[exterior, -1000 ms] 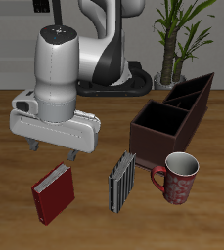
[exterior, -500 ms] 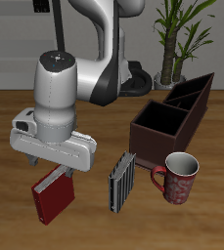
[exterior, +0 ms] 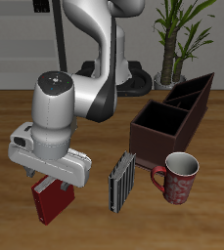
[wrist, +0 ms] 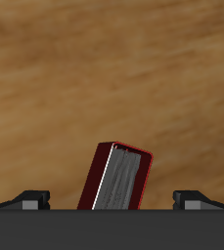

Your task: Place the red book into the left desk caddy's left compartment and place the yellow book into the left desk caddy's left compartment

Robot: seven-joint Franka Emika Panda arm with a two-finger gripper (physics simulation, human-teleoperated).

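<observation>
1. The gripper [exterior: 52,184] is held directly over the red book [exterior: 53,202], with its jaws spread; in the wrist view the two fingertips [wrist: 31,198] are seen well apart on either side of the red book [wrist: 116,179], and nothing is pinched.
2. The book is seen slanted between the fingers, not square to them. If the jaws are closed at this angle, the book is likely to be twisted or pushed aside instead of being clamped.
3. The book stands on the wooden table [exterior: 11,117] near the front edge; a descent that is too deep could press the fingertips into the cover or the tabletop.
4. The yellow book [exterior: 120,181] stands just beside the red one, untouched; it could be knocked over by a wide swing of the hand.
5. The red patterned mug [exterior: 179,178] stands in front of the left desk caddy [exterior: 172,119], so a low carry toward the left compartment could strike it.
</observation>
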